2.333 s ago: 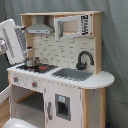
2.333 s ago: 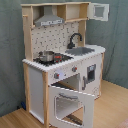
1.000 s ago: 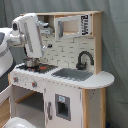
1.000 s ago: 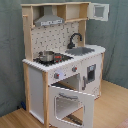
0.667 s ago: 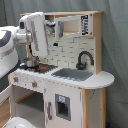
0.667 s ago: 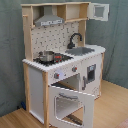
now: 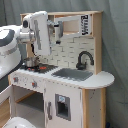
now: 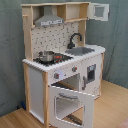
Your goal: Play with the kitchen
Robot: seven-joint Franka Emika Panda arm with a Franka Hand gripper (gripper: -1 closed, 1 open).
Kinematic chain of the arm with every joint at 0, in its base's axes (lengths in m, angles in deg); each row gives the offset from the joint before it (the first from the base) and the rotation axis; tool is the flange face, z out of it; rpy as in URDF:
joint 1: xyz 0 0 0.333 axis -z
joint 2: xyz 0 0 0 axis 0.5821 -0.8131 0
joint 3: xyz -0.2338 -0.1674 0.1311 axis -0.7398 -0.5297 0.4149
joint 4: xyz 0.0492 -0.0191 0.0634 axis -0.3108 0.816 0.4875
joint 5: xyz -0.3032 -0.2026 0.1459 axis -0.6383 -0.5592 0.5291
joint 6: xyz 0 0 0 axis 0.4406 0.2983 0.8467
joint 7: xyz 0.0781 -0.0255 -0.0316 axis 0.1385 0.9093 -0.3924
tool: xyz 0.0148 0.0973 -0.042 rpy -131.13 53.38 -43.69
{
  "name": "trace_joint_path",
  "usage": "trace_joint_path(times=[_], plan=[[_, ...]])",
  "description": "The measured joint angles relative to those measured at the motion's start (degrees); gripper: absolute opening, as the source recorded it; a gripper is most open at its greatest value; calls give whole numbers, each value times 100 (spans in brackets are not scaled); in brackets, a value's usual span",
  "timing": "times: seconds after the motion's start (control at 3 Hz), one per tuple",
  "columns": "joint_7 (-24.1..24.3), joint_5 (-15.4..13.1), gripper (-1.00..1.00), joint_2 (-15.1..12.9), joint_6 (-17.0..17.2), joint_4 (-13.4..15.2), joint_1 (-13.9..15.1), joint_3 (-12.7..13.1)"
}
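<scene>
The kitchen's (image 8: 62,60) oven door (image 8: 70,102) is seen open; the arm (image 7: 37,30) is raised over the stove (image 7: 35,66), grip untellable.

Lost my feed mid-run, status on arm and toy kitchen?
Arm up over the stove side in the first exterior view, out of frame in the second; jaws not visible. Kitchen upright, oven door hanging open, pot on stove. Nothing blocking.

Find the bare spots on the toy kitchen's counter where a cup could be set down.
Free: the rounded counter end beside the sink, and the white counter corner past it. Crowded: the stove, where a small pot sits and, in the first exterior view, the arm hangs over it.
</scene>
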State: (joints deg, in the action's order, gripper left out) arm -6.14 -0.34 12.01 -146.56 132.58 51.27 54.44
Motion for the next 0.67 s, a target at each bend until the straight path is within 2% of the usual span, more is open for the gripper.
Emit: trace_joint_path(times=[0.33,0.67], plan=[[-129,0,-100,-75,-182,-46,36,-53],[-635,6,-100,-101,-546,-157,38,-207]])
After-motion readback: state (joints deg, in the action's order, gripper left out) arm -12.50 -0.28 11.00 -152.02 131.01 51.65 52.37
